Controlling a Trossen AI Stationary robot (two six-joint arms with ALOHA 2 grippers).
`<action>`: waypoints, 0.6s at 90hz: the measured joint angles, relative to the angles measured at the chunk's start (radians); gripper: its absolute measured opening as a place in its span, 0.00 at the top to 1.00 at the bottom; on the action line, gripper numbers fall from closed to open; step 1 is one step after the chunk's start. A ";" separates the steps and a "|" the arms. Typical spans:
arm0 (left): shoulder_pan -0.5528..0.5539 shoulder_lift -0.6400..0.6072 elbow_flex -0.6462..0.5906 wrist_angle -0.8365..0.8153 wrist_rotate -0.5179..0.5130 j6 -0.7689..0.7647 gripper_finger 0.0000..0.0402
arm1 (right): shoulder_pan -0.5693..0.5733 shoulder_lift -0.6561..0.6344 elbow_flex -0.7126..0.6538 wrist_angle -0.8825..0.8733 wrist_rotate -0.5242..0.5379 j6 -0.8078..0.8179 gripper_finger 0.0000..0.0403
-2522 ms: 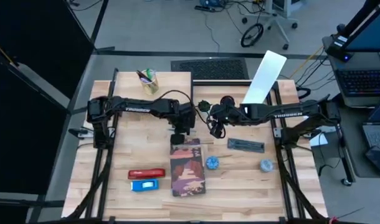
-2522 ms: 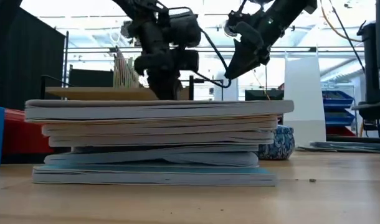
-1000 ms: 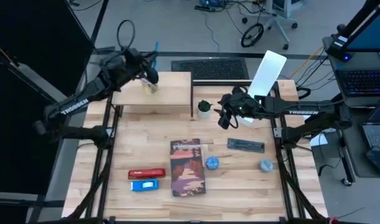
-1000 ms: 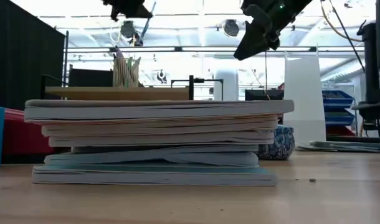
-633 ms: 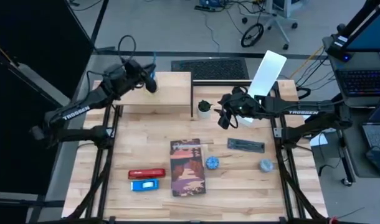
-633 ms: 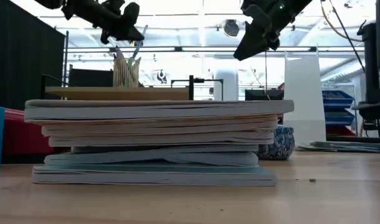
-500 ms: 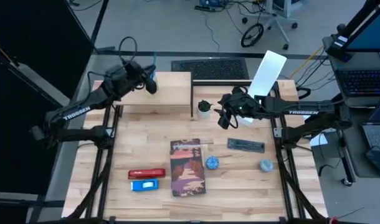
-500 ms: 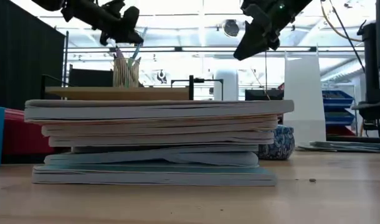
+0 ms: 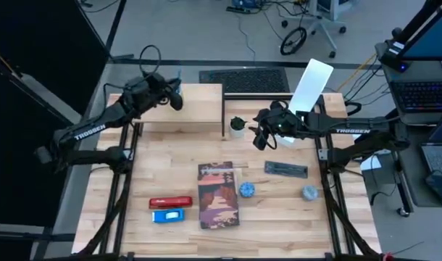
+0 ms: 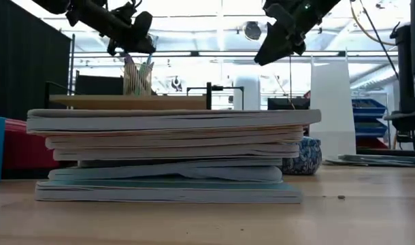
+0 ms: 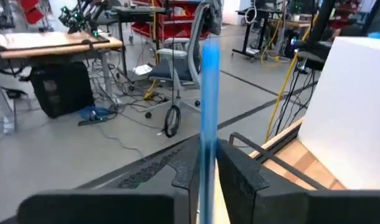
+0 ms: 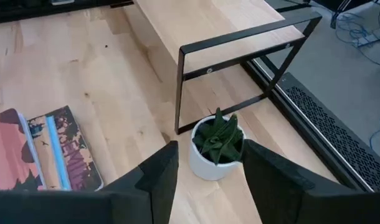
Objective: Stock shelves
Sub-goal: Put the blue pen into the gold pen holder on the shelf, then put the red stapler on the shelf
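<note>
My left gripper (image 9: 172, 95) hangs over the left part of the low light-wood shelf (image 9: 199, 101), shut on a blue pen (image 11: 206, 106). Right below it on the shelf stands a cup of pens (image 10: 136, 78). My right gripper (image 9: 259, 139) is open, high above the table (image 10: 279, 34) and near a small plant in a white pot (image 12: 217, 147), which stands on the tabletop beside the shelf's black leg frame (image 12: 240, 46). The white file holder (image 9: 308, 90) stands at the far right. My left gripper pinches the blue pen's shaft (image 11: 206, 146) between its two fingers. The pen stands upright, and its upper part rises above the fingers. The gripper itself hides the pen's lower end; in the low view it reaches down toward the cup.
A stack of books (image 9: 219, 194) lies mid-table, with a red stapler (image 9: 170, 202) and a blue item (image 9: 168, 215) to its left. A patterned ball (image 9: 247, 190), a dark case (image 9: 285, 169) and another ball (image 9: 309, 193) lie to its right.
My left gripper has come down with the blue pen toward the cup on the shelf, drifting slightly toward the table's right. The pen stays upright in the shut fingers. My right gripper has kept still.
</note>
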 joint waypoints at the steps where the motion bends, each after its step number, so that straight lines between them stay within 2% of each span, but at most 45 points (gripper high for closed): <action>1: 0.000 0.000 0.000 0.000 0.000 0.000 0.86 | 0.000 0.000 0.000 0.000 0.000 0.000 0.60; 33: 0.000 0.001 0.012 -0.035 -0.003 0.001 0.60 | 0.000 0.000 0.000 0.000 0.000 0.026 0.60; 54: -0.003 0.000 0.065 -0.037 -0.015 0.060 0.56 | 0.000 0.000 0.000 -0.001 -0.001 0.026 0.60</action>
